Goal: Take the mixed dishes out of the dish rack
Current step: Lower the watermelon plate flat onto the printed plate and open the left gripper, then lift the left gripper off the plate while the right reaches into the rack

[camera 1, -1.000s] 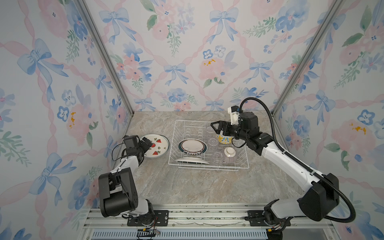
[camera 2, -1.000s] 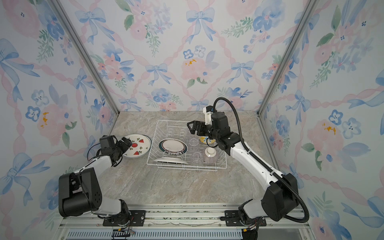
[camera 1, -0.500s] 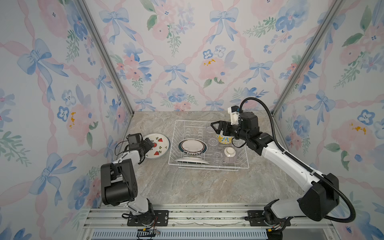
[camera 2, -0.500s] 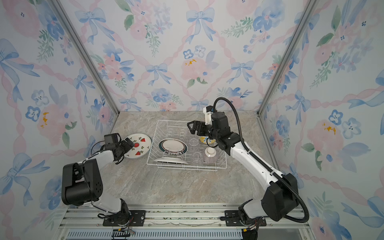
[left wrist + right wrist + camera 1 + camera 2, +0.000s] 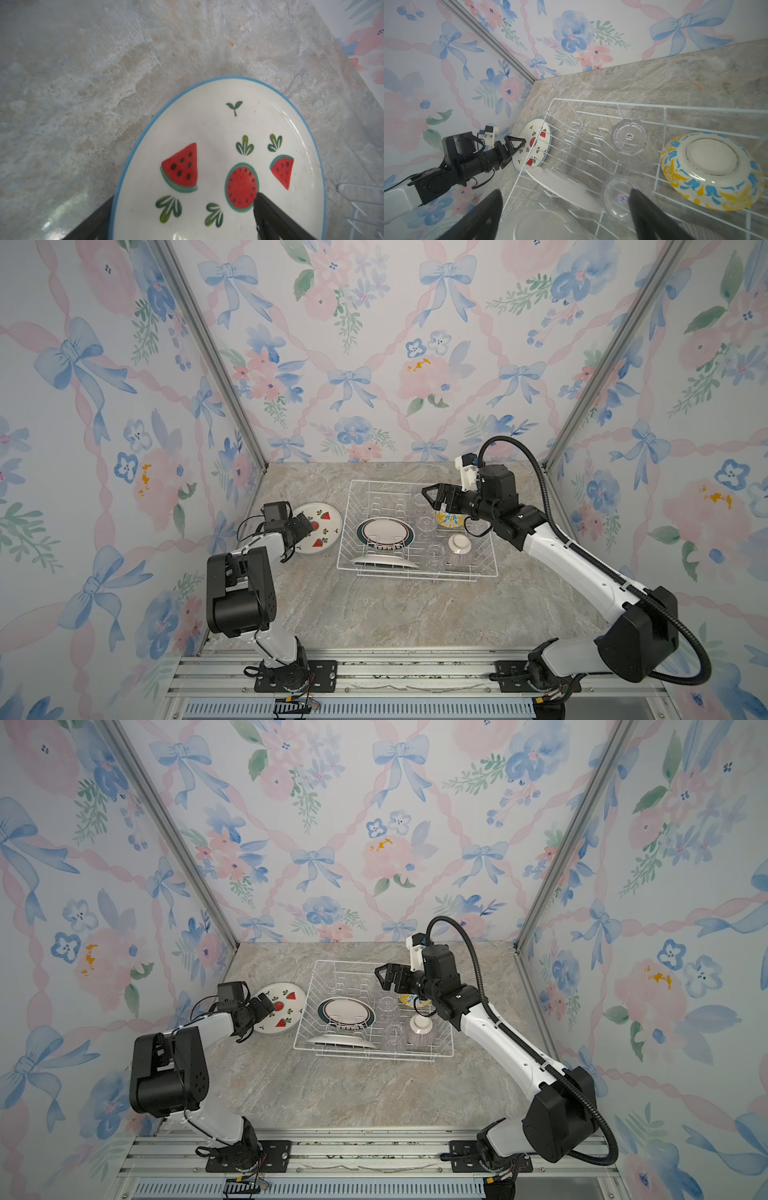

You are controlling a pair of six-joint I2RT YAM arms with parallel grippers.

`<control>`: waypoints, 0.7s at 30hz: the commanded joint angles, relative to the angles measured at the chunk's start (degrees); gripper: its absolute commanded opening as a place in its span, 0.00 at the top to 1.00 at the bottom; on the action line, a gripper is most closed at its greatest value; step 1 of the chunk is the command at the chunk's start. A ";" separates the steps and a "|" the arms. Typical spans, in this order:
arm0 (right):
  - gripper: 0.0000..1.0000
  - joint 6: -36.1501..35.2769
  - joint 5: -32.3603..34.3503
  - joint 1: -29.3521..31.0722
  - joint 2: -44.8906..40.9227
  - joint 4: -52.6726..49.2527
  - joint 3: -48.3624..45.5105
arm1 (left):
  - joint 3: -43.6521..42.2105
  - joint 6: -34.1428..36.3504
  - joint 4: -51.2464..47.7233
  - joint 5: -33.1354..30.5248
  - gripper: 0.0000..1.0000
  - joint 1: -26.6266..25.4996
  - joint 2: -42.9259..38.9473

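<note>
The dish rack (image 5: 390,481) stands mid-table. It holds a teal-brown rimmed plate (image 5: 385,531), a dark-rimmed white plate (image 5: 382,562), three clear glass cups (image 5: 428,524), a yellow-blue bowl (image 5: 449,519) and a purplish striped bowl (image 5: 459,549), both bowls upside down. The watermelon plate (image 5: 322,526) lies flat on the table left of the rack. My left gripper (image 5: 305,526) is open at that plate's near edge (image 5: 185,195), one finger over the plate and the other outside the rim. My right gripper (image 5: 432,495) hovers open over the cups (image 5: 566,190), holding nothing.
The marble table (image 5: 374,614) is boxed in by floral walls on three sides, with metal corner posts (image 5: 216,360) at the back. The rack's left wall (image 5: 353,197) sits close beside the watermelon plate. The aluminium base rail (image 5: 374,672) runs along the front.
The left arm's elbow has lifted and its gripper has edged a little to the right over the watermelon plate. The right arm and the dishes in the rack have not moved.
</note>
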 commanded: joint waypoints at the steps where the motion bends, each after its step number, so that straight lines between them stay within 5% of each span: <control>1: 0.03 -1.66 0.56 -0.30 -0.21 -1.23 0.53 | 2.04 2.98 -2.89 -4.81 0.02 -0.88 -1.10; 21: 0.03 -10.38 5.39 5.05 1.45 -8.76 4.45 | -0.20 3.38 -3.84 -12.15 0.02 -2.60 -9.47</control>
